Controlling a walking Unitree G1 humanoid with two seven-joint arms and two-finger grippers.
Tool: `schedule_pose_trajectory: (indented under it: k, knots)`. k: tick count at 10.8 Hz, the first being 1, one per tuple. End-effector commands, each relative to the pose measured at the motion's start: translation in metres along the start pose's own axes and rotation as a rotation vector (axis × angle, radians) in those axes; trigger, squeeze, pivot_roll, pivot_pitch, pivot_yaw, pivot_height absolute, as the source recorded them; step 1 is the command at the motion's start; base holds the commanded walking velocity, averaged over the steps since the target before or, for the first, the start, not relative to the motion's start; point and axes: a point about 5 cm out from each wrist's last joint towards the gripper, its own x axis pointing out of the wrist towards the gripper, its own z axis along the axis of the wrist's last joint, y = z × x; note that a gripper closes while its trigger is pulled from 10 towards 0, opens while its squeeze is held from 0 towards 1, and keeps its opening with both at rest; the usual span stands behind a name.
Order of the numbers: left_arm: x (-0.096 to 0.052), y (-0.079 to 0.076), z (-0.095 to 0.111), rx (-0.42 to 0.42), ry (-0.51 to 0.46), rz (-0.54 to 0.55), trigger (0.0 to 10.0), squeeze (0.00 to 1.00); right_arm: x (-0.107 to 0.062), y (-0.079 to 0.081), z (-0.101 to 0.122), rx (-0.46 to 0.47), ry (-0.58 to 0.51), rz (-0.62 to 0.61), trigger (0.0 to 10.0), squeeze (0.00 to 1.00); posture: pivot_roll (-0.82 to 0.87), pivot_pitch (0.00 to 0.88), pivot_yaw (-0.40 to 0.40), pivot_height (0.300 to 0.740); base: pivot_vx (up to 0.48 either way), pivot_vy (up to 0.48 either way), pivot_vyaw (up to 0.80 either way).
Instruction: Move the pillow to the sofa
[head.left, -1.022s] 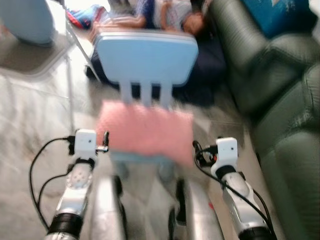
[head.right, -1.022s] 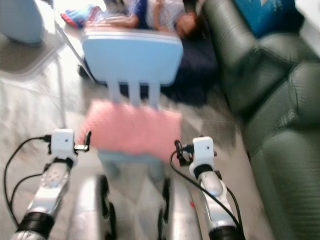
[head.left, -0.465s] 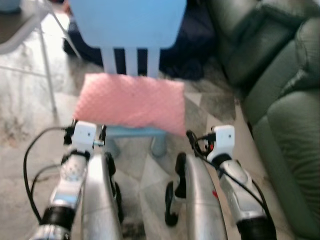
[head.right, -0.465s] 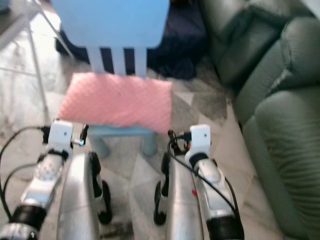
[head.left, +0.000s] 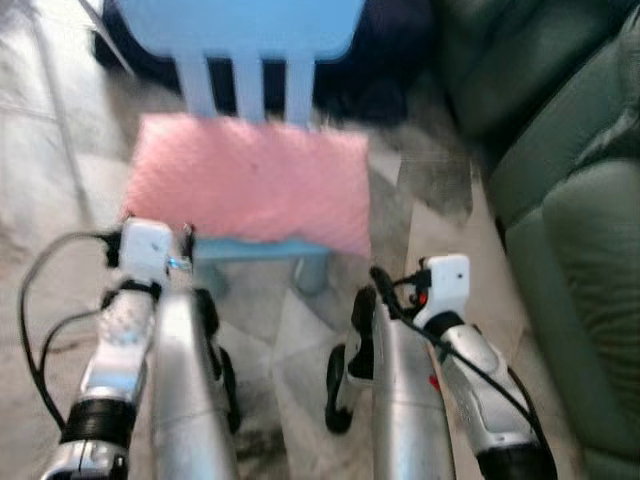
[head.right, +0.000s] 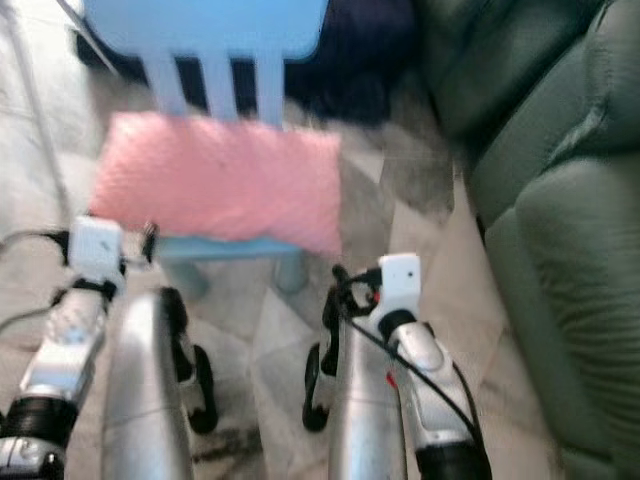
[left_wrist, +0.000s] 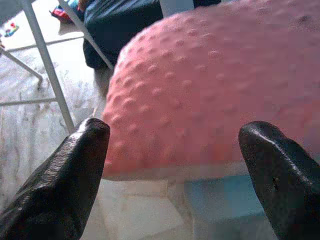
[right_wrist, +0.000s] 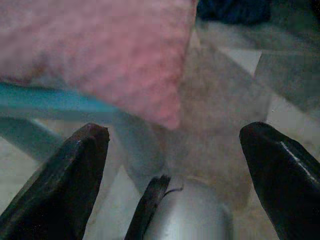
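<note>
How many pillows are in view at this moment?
1: the pink pillow lies on the blue chair, ahead of both grippers. Others may lie outside the frame.

pillow (head.left: 250, 187): pink, bumpy | flat on blue chair seat | sofa (head.left: 560, 180): dark green

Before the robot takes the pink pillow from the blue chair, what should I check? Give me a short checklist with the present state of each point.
1. Pillow lies on the blue chair seat, not yet held: ok.
2. Left claw open, pillow's edge ahead between its fingers: ok.
3. Right claw open, facing the pillow's corner: ok.
4. Claws touching the pillow: not ok, both short of it.
5. Green sofa on the robot's right, seat free where visible: ok.
6. Picture sharpness: not ok, head views blurred.
</note>
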Motion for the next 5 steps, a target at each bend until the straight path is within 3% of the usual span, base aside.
schedule_pose_trajectory:
  k: [1, 2, 4, 5]
  knots:
    - [-0.003, 0.001, -0.001, -0.017, 0.018, 0.017, 10.0, 0.0, -0.004, -0.003, -0.002, 0.006, 0.022, -0.002, 10.0, 0.0, -0.05, 0.468, -0.116, 0.474, 0.0, 0.0, 0.0]
    - [-0.001, 0.002, 0.005, -0.019, 0.0, 0.02, 10.0, 0.0, -0.003, -0.004, 0.002, -0.006, 0.017, 0.0, 10.0, 0.0, -0.05, 0.479, -0.118, 0.474, 0.0, 0.0, 0.0]
    - [0.026, 0.015, 0.043, 0.006, -0.116, 0.107, 10.0, 0.0, 0.021, -0.018, 0.023, -0.057, -0.03, -0.007, 10.0, 0.0, -0.05, 0.514, -0.103, 0.474, 0.0, 0.0, 0.0]
    - [0.031, 0.021, 0.054, -0.003, -0.142, 0.135, 10.0, 0.0, 0.027, -0.022, 0.031, -0.073, -0.045, -0.007, 10.0, 0.0, -0.05, 0.52, -0.1, 0.474, 0.0, 0.0, 0.0]
